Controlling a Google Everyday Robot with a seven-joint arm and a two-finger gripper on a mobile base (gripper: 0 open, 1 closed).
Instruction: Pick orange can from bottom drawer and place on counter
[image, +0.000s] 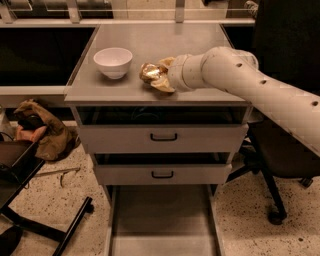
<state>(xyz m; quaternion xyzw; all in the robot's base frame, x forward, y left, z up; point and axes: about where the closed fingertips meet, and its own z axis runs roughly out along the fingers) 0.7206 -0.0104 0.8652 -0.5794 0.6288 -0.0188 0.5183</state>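
Note:
The orange can (149, 72) is a shiny golden, dented can low over the counter (150, 40), just right of the white bowl. My gripper (156, 75) reaches in from the right on the white arm, with its tan fingers (164, 86) above and below the can, opening to let it go. I cannot tell whether the can touches the counter. The bottom drawer (160, 220) is pulled out at the foot of the cabinet, and its grey floor shows nothing on it.
A white bowl (113, 61) stands on the counter's left part. Two closed grey drawers with dark handles (163, 136) sit under the counter. A black office chair (280, 165) is at the right. A brown bag (42, 132) and a dark chair base (45, 225) are on the floor at the left.

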